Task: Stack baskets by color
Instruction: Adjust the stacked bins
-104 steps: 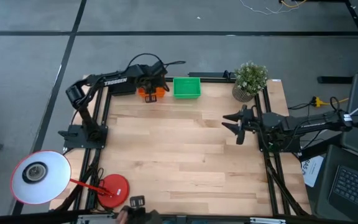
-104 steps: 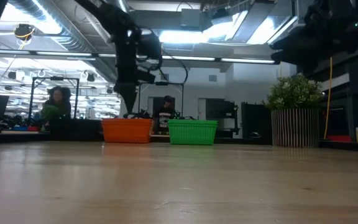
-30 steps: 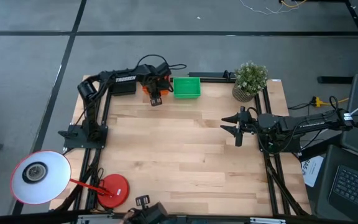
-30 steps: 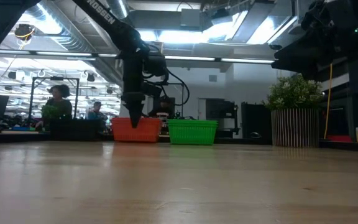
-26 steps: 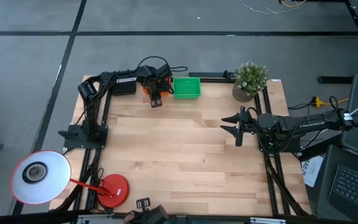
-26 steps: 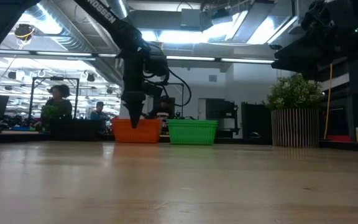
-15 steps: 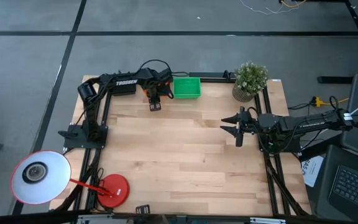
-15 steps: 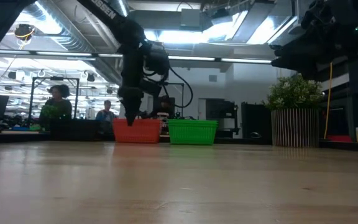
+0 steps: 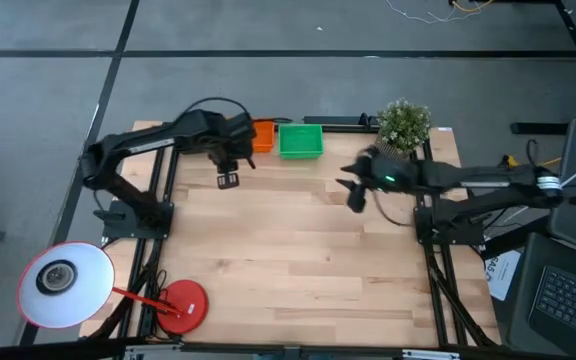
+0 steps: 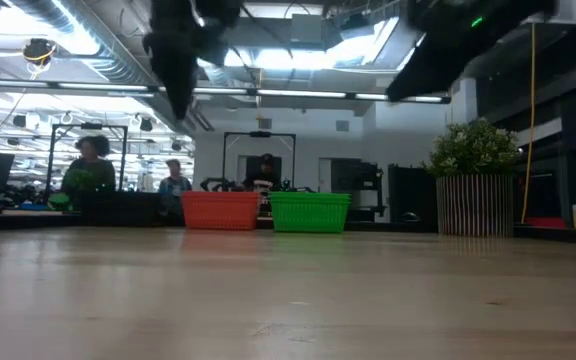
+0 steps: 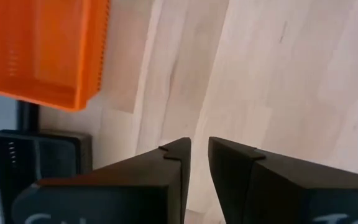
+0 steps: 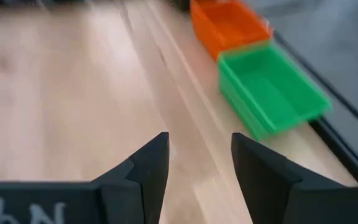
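An orange basket [image 9: 265, 135] and a green basket [image 9: 300, 140] stand side by side on their bottoms at the table's far edge; both also show in the low view, the orange basket [image 10: 220, 210] left of the green basket [image 10: 310, 212]. My left gripper [image 9: 228, 179] hangs above the table, nearer than the orange basket [image 11: 45, 50], pointing steeply down. A narrow gap shows between its fingers [image 11: 199, 149], with nothing in it. My right gripper [image 9: 353, 192] is open and empty above the table's right half, slanting toward the baskets [image 12: 269, 90].
A potted plant [image 9: 404, 128] stands at the far right corner, just right of the green basket. A white lamp head [image 9: 63, 285] and its round red base [image 9: 181, 305] are at the near left corner. Bare wood [image 9: 288, 260] fills the middle and near side.
My left gripper has risen from the orange basket and drawn back toward the table's near and left edges; the basket has shifted a little toward the green basket. My right gripper has moved up and toward the table's left and far edges, tipping down toward the baskets.
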